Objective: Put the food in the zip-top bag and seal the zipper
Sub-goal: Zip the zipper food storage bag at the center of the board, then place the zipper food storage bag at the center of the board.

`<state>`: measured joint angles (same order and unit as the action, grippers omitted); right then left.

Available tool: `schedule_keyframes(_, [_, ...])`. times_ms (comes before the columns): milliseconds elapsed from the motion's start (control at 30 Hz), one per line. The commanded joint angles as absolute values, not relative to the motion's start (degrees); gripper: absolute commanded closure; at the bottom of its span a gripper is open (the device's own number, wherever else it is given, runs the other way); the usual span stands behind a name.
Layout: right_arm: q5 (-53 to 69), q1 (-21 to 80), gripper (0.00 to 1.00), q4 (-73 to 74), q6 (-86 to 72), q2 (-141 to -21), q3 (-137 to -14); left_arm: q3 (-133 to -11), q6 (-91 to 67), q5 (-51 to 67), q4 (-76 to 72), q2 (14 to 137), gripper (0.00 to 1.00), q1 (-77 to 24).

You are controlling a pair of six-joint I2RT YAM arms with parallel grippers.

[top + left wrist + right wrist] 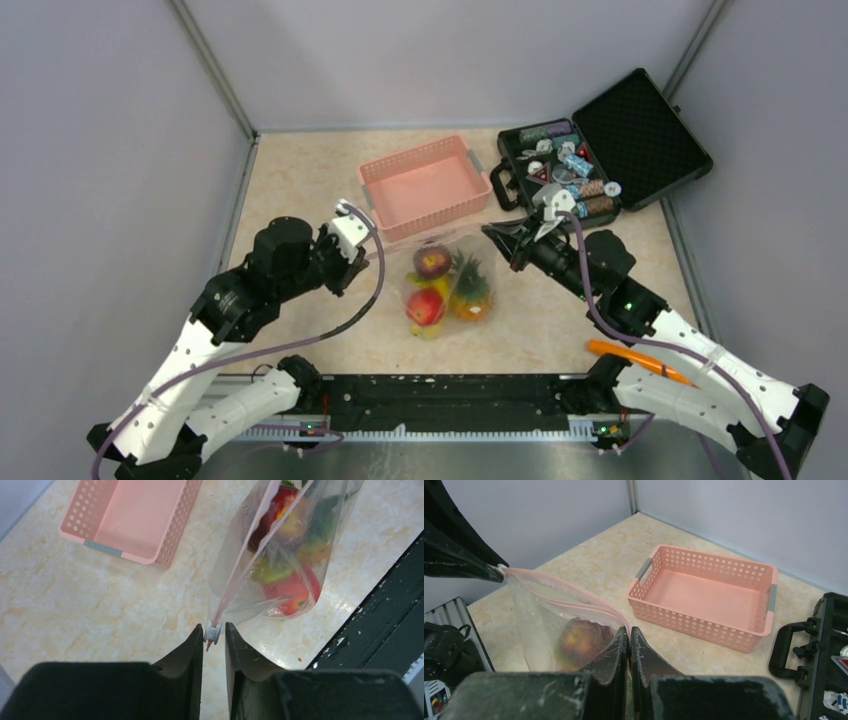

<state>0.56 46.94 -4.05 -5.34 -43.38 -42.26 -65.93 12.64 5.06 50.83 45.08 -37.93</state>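
The zip-top bag [398, 262] is up in the middle of the table [300, 190], strung by its top edge between the two arms, its belly sagging to the tabletop.

On the left, the left gripper [214, 636] has its fingers almost together on the bag's corner. The small white slider [213, 632] at the end of the zipper [240, 565] sits right between the tips. From that corner the pink strip runs as a single line, then parts into two further along, so the mouth gapes through its middle stretch.

Inside the bag there's a dark maroon fruit [432, 262] at the top and a red fruit [425, 306] below it. The pineapple [470, 292], green leaves and all, is to their right, and the yellow of the banana bunch [442, 288] peeks out between them.

Over to the right gripper [629, 632] — pinched nearly shut on the far end of the pink strip, holding that corner up.

Just behind the bag sits the pink basket [372, 178], with perforated walls, grey handles on the short ends and its plain floor in full view.

Far right, the black case [640, 125] lies with its lid thrown back — the lower half is packed with small trinkets [560, 165], and the carry handle faces the basket.

Down by the right arm's base, an orange stick [640, 362] lies against the arm.
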Motion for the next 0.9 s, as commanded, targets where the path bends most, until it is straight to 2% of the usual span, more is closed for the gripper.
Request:
schedule_keyframes(0, [2.5, 45.5, 1.0, -9.0, -6.0, -44.1, -43.3, -63.9, 8.3, 5.6, 45.0, 43.3, 0.58, -37.3])
schedule_keyframes(67, [3.1, 45.5, 1.0, -9.3, -6.6, -45.0, -43.3, -61.9, 7.5, 8.0, 41.4, 43.0, 0.42, -37.3])
schedule_keyframes(133, [3.1, 45.6, 1.0, -9.9, -7.4, -45.8, -43.2, -61.4, 6.8, 10.0, 40.4, 43.9, 0.2, -37.3])
schedule_keyframes(200, [2.6, 45.5, 1.0, -10.1, -7.9, -46.3, -43.5, -62.3, 5.0, 9.9, 41.0, 45.5, 0.05, -37.3])
schedule_keyframes(233, [2.2, 45.5, 1.0, -10.0, -7.9, -46.7, -43.9, -62.5, 4.5, 9.6, 40.9, 45.7, 0.02, -37.3])
schedule_keyframes(433, [-0.4, 45.3, 1.0, -8.9, -7.8, -49.6, -47.8, -61.7, 1.7, 4.7, 37.1, 43.2, 0.01, -36.6])
schedule_keyframes(600, [-0.2, 42.6, 1.0, -6.6, -8.1, -55.7, -55.5, -61.6, -2.2, -4.0, 35.1, 40.4, 0.01, -35.3])
schedule_keyframes(767, [4.9, 38.2, 1.0, -5.2, -6.8, -64.3, -66.9, -62.0, -4.4, -9.8, 34.3, 38.1, 0.01, -34.9])
schedule_keyframes(867, [8.5, 37.9, 1.0, -5.8, -7.6, -65.3, -69.5, -61.8, -4.8, -11.4, 34.3, 36.5, 0.01, -34.9])
